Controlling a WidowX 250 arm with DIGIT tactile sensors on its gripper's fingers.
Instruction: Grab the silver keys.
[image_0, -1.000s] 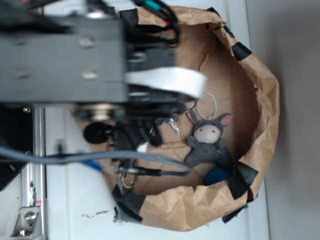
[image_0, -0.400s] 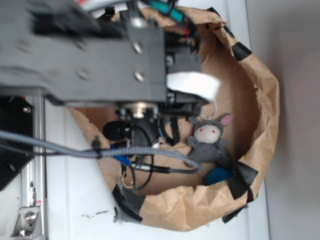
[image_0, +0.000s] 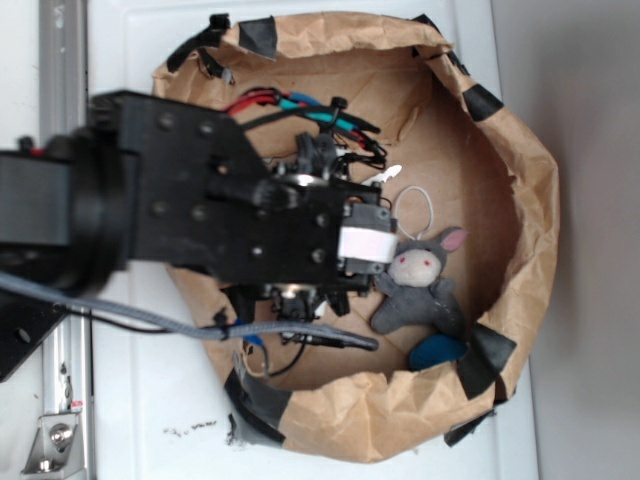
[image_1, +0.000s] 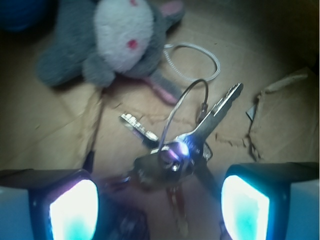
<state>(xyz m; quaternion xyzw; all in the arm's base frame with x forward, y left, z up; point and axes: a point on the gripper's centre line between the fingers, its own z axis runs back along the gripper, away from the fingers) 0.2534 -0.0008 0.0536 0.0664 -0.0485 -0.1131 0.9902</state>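
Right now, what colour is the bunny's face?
White, with pink eyes; the plush bunny shows best in the wrist view.

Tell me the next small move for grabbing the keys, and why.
Probably lower straight down a little, then close. In the wrist view the end effector is open, with the keys lying between its two pads, roughly centred. The pads do not appear to touch them yet. The bunny lies beyond the keys, clear of the pads, so closing should catch only the keys.
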